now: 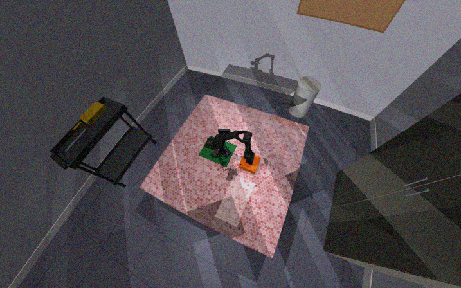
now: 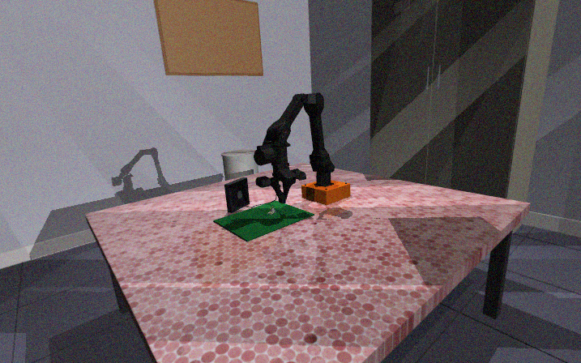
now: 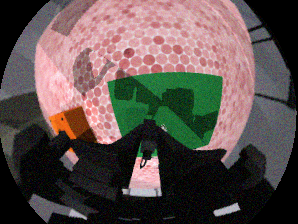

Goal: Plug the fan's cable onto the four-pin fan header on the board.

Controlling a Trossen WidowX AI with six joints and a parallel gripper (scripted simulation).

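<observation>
The green board [image 1: 207, 153] [image 2: 249, 232] [image 3: 142, 82] lies flat on the table. My gripper [image 2: 282, 200] [image 3: 149, 127] points down near the board's edge, with its fingers closed on the small dark plug [image 3: 148, 146]. A thin loop of cable [image 3: 143, 163] hangs at the plug. A small pale part, apparently the fan header [image 2: 271, 213] [image 3: 163, 127], shows on the board beside the fingertips, apart from the plug as far as I can tell. The black fan [image 2: 237, 194] stands upright at the board's edge. The plug's underside and exact height are hidden.
The orange base block [image 1: 249, 164] [image 2: 326, 192] [image 3: 75, 125] of the arm stands beside the board. The table [image 1: 260, 222] [image 2: 247, 270] has a pink dotted top. A white bin [image 1: 303, 98] and a black cart [image 1: 117, 157] stand away from the table.
</observation>
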